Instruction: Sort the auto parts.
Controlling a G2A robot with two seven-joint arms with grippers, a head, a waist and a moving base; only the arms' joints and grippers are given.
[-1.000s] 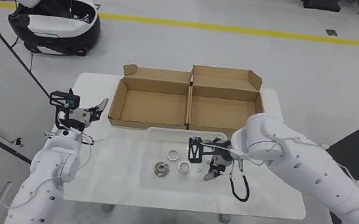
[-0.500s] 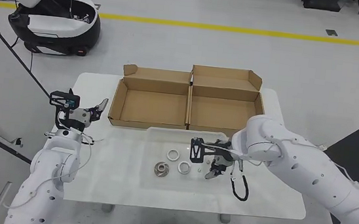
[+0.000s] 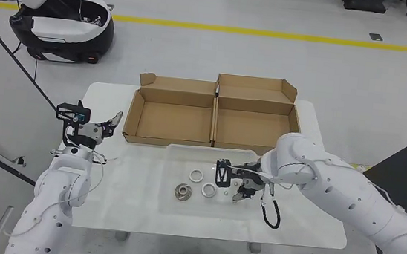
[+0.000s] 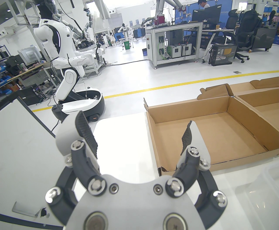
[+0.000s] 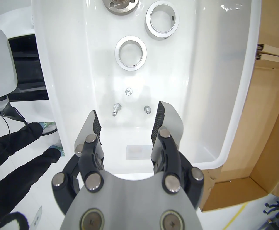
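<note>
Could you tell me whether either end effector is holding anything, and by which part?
Nothing is held. The left end effector is open and empty; the right end effector hangs open over the white plastic tray.

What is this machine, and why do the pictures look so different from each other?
It is a robot with two arms, working at a white table. One picture looks down from a camera above its arms. The other two come from small cameras on its wrists, so each shows that arm's own gripper, a kind of pincer, up close. On the table sit two empty cardboard boxes and a white tray. In the tray lie two metal rings, a round metal part and three small bolts. The right gripper is open just above the bolts. The left gripper is open near a box. Neither holds anything.
</note>
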